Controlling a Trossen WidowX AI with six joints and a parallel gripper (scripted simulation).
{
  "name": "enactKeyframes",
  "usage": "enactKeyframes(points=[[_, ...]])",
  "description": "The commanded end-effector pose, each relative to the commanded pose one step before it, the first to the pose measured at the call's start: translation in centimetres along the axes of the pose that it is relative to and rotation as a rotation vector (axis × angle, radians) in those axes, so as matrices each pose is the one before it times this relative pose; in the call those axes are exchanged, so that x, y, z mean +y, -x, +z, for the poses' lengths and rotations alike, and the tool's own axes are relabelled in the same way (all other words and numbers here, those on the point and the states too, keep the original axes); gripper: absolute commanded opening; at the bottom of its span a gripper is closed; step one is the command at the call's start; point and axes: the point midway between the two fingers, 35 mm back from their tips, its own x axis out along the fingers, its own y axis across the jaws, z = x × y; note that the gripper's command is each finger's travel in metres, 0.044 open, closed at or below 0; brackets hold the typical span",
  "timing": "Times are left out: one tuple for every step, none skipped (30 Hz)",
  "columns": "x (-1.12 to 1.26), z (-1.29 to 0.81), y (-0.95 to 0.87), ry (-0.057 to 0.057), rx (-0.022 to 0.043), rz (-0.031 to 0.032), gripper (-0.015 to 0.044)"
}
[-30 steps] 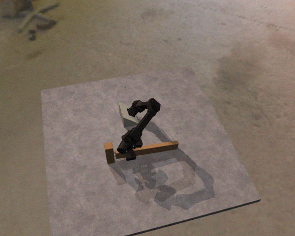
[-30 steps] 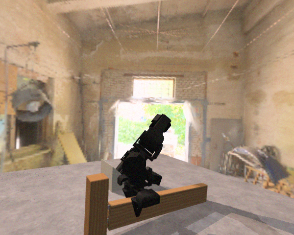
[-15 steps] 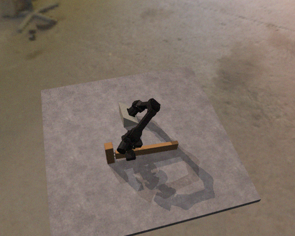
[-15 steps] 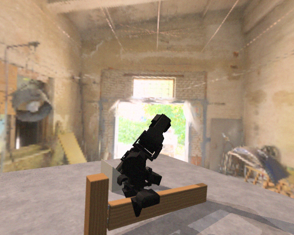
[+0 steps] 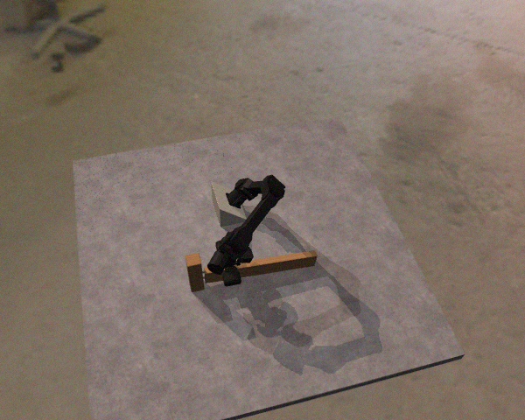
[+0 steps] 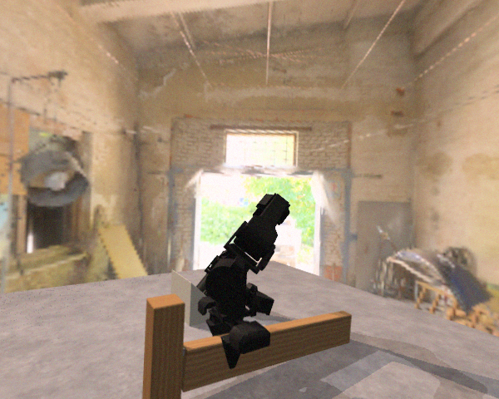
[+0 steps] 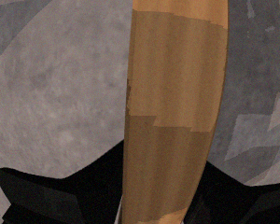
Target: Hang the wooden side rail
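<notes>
The black six-joint robot arm (image 5: 254, 217) reaches down from its pale grey base block (image 5: 224, 210) to the long light-brown wooden side rail (image 5: 276, 264), and its gripper (image 6: 241, 339) has the jaws closed partway across the rail's thickness, clamped on the wood close to the end nearest the post. In the wrist view the rail (image 7: 174, 106) runs up the middle of the picture between the two dark fingers, with the speckled grey stone counter (image 7: 53, 88) behind it. The short upright darker-brown wooden headboard post (image 6: 164, 347) stands on the counter (image 5: 131, 253), and the rail's near end meets its side; a thin sliver of grey metal shows at the joint in the exterior view, but whether the hooks sit on the pins cannot be told. The rail (image 6: 301, 335) slopes slightly, and whether its far end touches the counter cannot be told.
</notes>
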Motion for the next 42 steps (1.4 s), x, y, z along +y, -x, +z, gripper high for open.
enactKeyframes(points=[[-0.115, -0.37, 0.435, 0.0021, 0.00603, -0.01296, 0.0], [-0.007, -0.007, 0.007, 0.0, 0.00001, 0.0, 0.0], [-0.008, -0.007, 0.008, 0.0, 0.00001, 0.0, 0.0], [-0.008, -0.007, 0.008, 0.0, 0.00001, 0.0, 0.0], [-0.008, -0.007, 0.008, 0.0, 0.00001, 0.0, 0.0], [-0.008, -0.007, 0.008, 0.0, 0.00001, 0.0, 0.0], [-0.008, -0.007, 0.008, 0.0, 0.00001, 0.0, 0.0], [-0.008, -0.007, 0.008, 0.0, 0.00001, 0.0, 0.0], [-0.008, -0.007, 0.008, 0.0, 0.00001, 0.0, 0.0], [-0.008, -0.007, 0.008, 0.0, 0.00001, 0.0, 0.0], [-0.005, -0.008, 0.008, 0.0, 0.00001, 0.0, 0.0], [0.0, -0.011, 0.011, 0.0, 0.00001, 0.0, 0.0], [0.006, -0.011, 0.011, 0.0, 0.00001, 0.0, 0.0], [0.011, -0.011, 0.011, 0.0, 0.00001, 0.0, 0.0], [0.011, -0.012, 0.011, 0.0, 0.00001, 0.0, 0.0], [0.011, -0.012, 0.011, 0.0, 0.00001, 0.0, 0.0], [0.011, -0.012, 0.01, 0.0, 0.00001, 0.0, 0.0], [0.011, -0.011, 0.002, 0.0, 0.00001, 0.0, 0.0], [0.01, -0.011, -0.007, 0.0, 0.0, 0.0, 0.0], [0.011, -0.011, -0.011, 0.0, 0.0, 0.0, 0.0], [0.011, -0.012, -0.011, 0.0, 0.0, 0.0, 0.0], [0.011, -0.012, -0.011, 0.0, 0.0, 0.0, 0.0], [0.011, -0.012, -0.011, 0.0, 0.0, 0.0, 0.0], [0.011, -0.012, -0.011, 0.0, 0.0, 0.0, 0.0], [0.008, -0.012, -0.011, 0.0, 0.0, 0.0, 0.0], [0.005, -0.011, -0.011, 0.0, 0.0, 0.0, 0.0], [0.002, -0.011, -0.011, 0.0, 0.0, 0.0, 0.0], [-0.001, -0.011, -0.011, 0.0, 0.0, 0.0, 0.0], [-0.006, -0.01, -0.011, 0.0, 0.0, 0.0, 0.0], [-0.01, -0.01, -0.011, 0.0, 0.0, -0.00001, 0.0], [-0.012, -0.011, -0.011, 0.0, 0.0, -0.00001, 0.0], [-0.012, -0.011, -0.011, 0.0, 0.0, -0.00001, 0.0], [-0.011, -0.011, -0.004, 0.0, 0.0, -0.00001, 0.0], [-0.007, -0.007, 0.002, 0.0, 0.0, 0.0, 0.0], [-0.007, -0.006, 0.007, 0.0, 0.00001, 0.0, 0.0], [-0.008, -0.007, 0.007, 0.0, 0.00001, 0.0, 0.0], [-0.008, -0.007, 0.008, 0.0, 0.00001, 0.0, 0.0], [-0.008, -0.007, 0.008, 0.0, 0.00001, 0.0, 0.0], [-0.008, -0.007, 0.008, 0.0, 0.00001, 0.0, 0.0], [-0.008, -0.007, 0.008, 0.0, 0.00001, 0.0, 0.0], [-0.008, -0.007, 0.008, 0.0, 0.00001, 0.0, 0.0], [-0.008, -0.007, 0.008, 0.0, 0.00001, 0.0, 0.0]])
